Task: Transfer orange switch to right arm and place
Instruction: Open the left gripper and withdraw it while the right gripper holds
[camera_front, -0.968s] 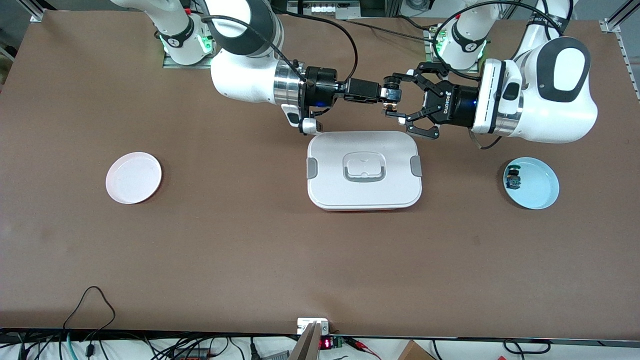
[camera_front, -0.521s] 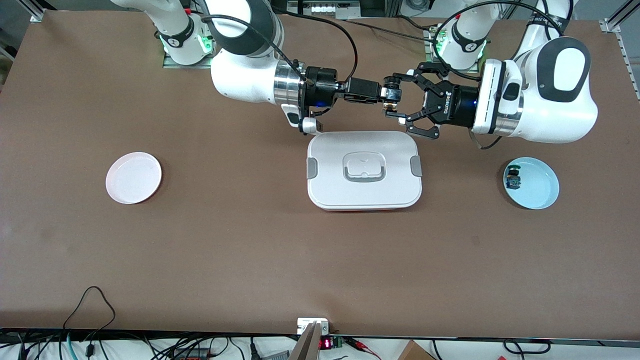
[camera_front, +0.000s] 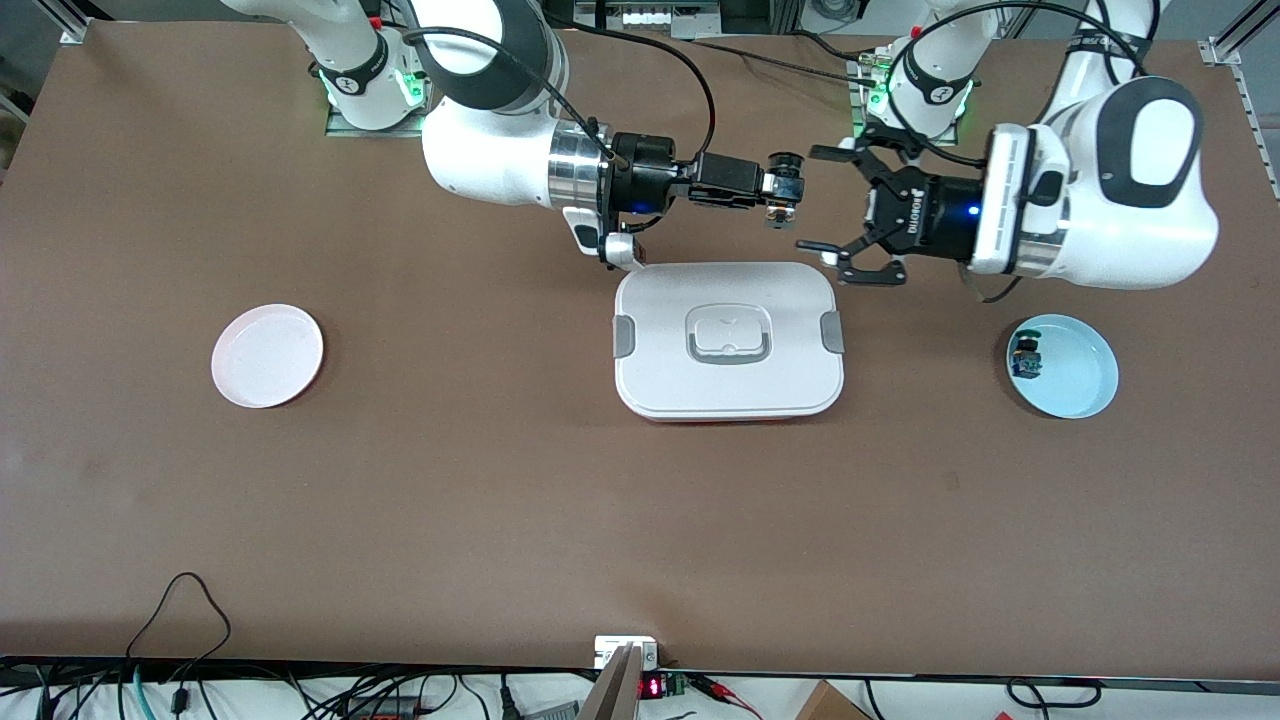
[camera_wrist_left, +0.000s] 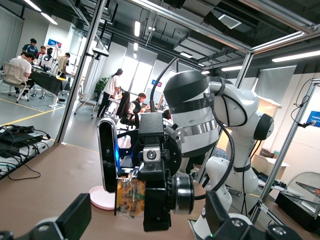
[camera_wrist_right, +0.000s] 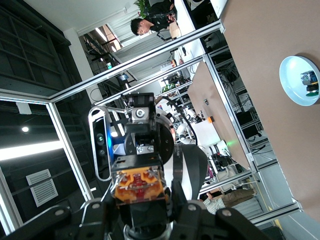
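The orange switch (camera_front: 777, 211) hangs in the air over the table, just past the white box's edge nearest the robots' bases, with my right gripper (camera_front: 786, 188) shut on its black body. In the right wrist view the switch (camera_wrist_right: 139, 186) shows its orange face between the right gripper (camera_wrist_right: 140, 202) fingers. My left gripper (camera_front: 808, 198) is open and stands a short way off the switch, toward the left arm's end, touching nothing. In the left wrist view the switch (camera_wrist_left: 131, 196) sits ahead of the spread left gripper (camera_wrist_left: 147, 212).
A white lidded box (camera_front: 728, 385) lies mid-table below both hands. A pale pink plate (camera_front: 267, 355) sits toward the right arm's end. A blue plate (camera_front: 1075, 385) toward the left arm's end holds a small blue-green part (camera_front: 1025, 357).
My left gripper has let go of the switch, spread its fingers and drawn back toward the left arm's end. The right gripper keeps the switch and has not moved.
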